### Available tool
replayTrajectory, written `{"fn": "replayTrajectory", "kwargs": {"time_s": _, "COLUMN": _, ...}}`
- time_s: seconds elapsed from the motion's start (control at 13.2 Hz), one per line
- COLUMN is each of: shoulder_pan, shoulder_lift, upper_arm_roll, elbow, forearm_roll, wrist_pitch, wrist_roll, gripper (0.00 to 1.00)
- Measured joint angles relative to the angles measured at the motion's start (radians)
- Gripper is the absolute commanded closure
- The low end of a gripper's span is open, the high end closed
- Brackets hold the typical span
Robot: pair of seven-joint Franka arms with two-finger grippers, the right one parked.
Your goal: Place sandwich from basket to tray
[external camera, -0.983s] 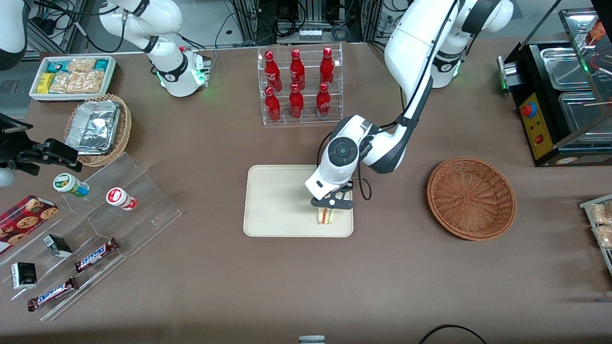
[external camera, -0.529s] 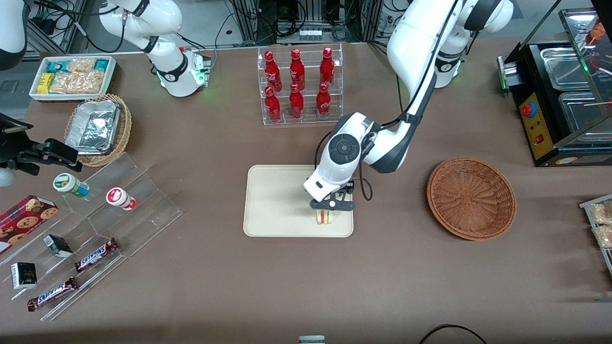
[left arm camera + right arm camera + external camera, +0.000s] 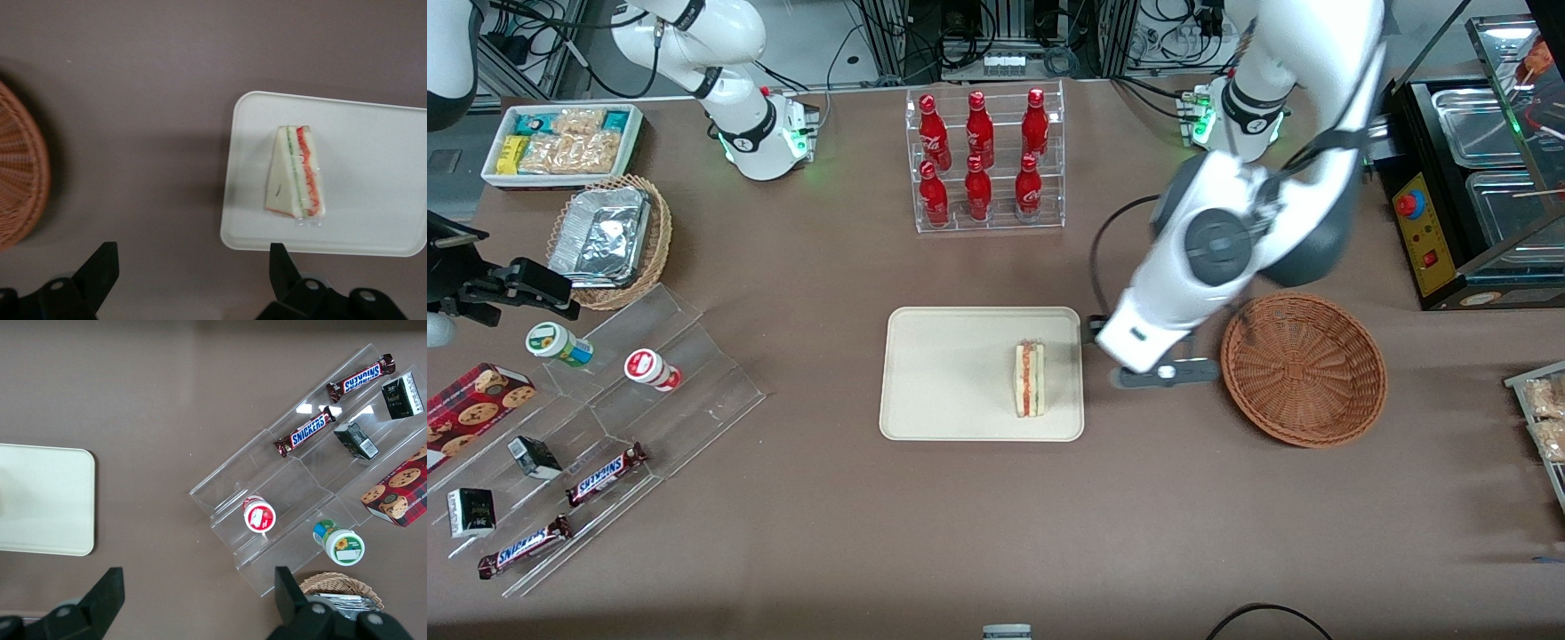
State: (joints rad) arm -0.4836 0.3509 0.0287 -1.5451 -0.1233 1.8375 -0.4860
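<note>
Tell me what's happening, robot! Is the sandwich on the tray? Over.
Gripper open, empty, above the table between tray and basket. Sandwich lying on the tray. Basket empty. Nothing in the way. Over.

Robot lab staged as snack shop: cola bottle rack (image 3: 985,160), Snickers bars (image 3: 606,473) on acrylic shelf, cables.
</note>
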Motion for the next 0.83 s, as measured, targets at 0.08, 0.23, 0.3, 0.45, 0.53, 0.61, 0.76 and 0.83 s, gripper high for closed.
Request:
{"fn": "replayTrajectory", "kwargs": {"time_s": 0.08, "shoulder_pan": 0.034, "shoulder_lift": -0.038, "upper_arm_roll": 0.001, "elbow": -0.021, "forearm_roll": 0.002, "wrist_pitch": -0.009, "wrist_roll": 0.047, "gripper": 0.0}}
{"fn": "replayTrajectory", "kwargs": {"time_s": 0.23, "shoulder_pan": 0.114, "shoulder_lift": -0.128, "upper_arm_roll": 0.003, "elbow": -0.089, "forearm_roll": 0.013, "wrist_pitch": -0.028, "wrist_roll": 0.164, "gripper": 0.0}}
{"fn": "replayTrajectory", "kwargs": {"time_s": 0.3, "shoulder_pan": 0.156, "shoulder_lift": -0.174, "upper_arm_roll": 0.004, "elbow": -0.121, "forearm_roll": 0.038, "wrist_pitch": -0.053, "wrist_roll": 0.221, "gripper": 0.0}}
{"fn": "replayTrajectory", "kwargs": {"time_s": 0.45, "shoulder_pan": 0.204, "shoulder_lift": -0.246, "upper_arm_roll": 0.004, "elbow": -0.153, "forearm_roll": 0.117, "wrist_pitch": -0.117, "wrist_roll": 0.275, "gripper": 0.0}}
{"fn": "replayTrajectory", "kwargs": {"time_s": 0.53, "shoulder_pan": 0.218, "shoulder_lift": -0.274, "upper_arm_roll": 0.004, "elbow": -0.159, "forearm_roll": 0.142, "wrist_pitch": -0.138, "wrist_roll": 0.28, "gripper": 0.0}}
{"fn": "replayTrajectory", "kwargs": {"time_s": 0.61, "shoulder_pan": 0.23, "shoulder_lift": -0.299, "upper_arm_roll": 0.004, "elbow": -0.161, "forearm_roll": 0.152, "wrist_pitch": -0.156, "wrist_roll": 0.287, "gripper": 0.0}}
{"fn": "replayTrajectory", "kwargs": {"time_s": 0.76, "shoulder_pan": 0.267, "shoulder_lift": -0.342, "upper_arm_roll": 0.003, "elbow": -0.164, "forearm_roll": 0.155, "wrist_pitch": -0.188, "wrist_roll": 0.328, "gripper": 0.0}}
{"fn": "replayTrajectory", "kwargs": {"time_s": 0.83, "shoulder_pan": 0.294, "shoulder_lift": -0.362, "upper_arm_roll": 0.003, "elbow": -0.165, "forearm_roll": 0.155, "wrist_pitch": -0.202, "wrist_roll": 0.355, "gripper": 0.0}}
